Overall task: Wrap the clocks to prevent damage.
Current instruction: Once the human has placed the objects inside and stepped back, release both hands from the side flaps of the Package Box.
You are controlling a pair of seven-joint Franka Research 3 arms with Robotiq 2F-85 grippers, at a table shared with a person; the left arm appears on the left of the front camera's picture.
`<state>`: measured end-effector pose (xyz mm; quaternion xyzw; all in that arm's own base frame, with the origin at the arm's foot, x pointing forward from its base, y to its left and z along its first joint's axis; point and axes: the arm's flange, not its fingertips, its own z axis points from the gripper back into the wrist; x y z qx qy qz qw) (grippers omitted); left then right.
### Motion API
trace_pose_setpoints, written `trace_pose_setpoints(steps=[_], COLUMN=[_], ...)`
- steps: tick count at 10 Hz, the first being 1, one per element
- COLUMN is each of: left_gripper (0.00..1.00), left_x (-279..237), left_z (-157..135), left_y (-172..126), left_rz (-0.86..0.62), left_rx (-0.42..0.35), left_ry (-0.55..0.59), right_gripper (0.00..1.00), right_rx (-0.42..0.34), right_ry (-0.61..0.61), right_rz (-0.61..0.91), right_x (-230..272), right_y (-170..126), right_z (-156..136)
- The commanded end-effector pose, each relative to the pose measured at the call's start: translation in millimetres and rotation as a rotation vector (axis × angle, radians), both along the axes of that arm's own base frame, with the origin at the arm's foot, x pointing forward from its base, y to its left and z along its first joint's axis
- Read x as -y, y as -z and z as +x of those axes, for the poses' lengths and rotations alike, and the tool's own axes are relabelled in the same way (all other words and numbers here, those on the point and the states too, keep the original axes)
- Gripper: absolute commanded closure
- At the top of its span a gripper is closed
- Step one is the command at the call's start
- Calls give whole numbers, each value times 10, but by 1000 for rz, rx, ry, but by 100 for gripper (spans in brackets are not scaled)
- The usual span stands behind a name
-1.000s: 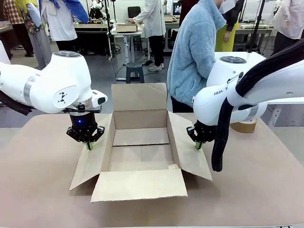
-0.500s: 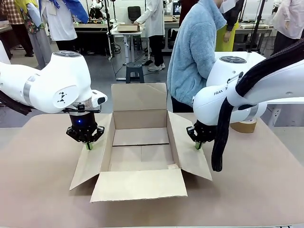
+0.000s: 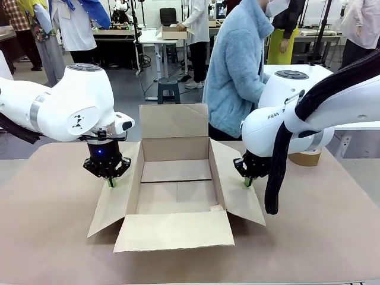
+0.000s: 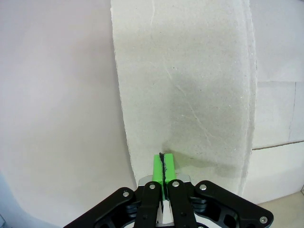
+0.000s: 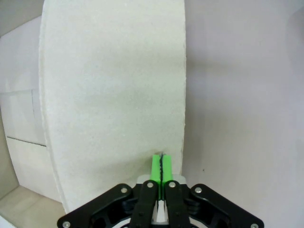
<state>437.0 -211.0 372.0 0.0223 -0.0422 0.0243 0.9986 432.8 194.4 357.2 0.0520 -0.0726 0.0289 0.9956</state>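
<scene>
As the right end effector (image 3: pixel 247 183) sits closed, "FRAN" (image 3: pixel 275 116) shows.

Showing glossy white rounded casings on left arm (image 3: pixel 65 110) and right arm (image 3: pixel 279 122), trailing a black ribbed cable sleeve (image 3: pixel 275 172), ending in black left gripper (image 3: pixel 110 183) and right gripper (image 3: pixel 247 181) bearing green pads (image 4: pixel 156 166) and silver screws (image 4: pixel 125 193).

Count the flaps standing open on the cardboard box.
4. The far flap stands upright; the left flap slopes outward beneath the left gripper; the right flap slopes outward beneath the right gripper; the near flap lies toward the camera.
</scene>
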Motion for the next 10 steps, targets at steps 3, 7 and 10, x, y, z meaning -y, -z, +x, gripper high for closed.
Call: trace_pose_setpoints(steps=[3, 7, 10], left_gripper=[100, 100, 100], left_x=[11, 11, 11], left_z=[0, 0, 0], left_y=[16, 16, 16], left_rz=[5, 5, 5], left_rx=[-1, -1, -1], left_ry=[5, 5, 5], right_gripper=[99, 99, 99], right_rx=[-6, -6, -6], right_ry=[-2, -2, -2], right_rz=[-3, -3, -3], right_x=[1, 1, 1], right_y=[15, 15, 15], right_z=[-4, -4, -4])
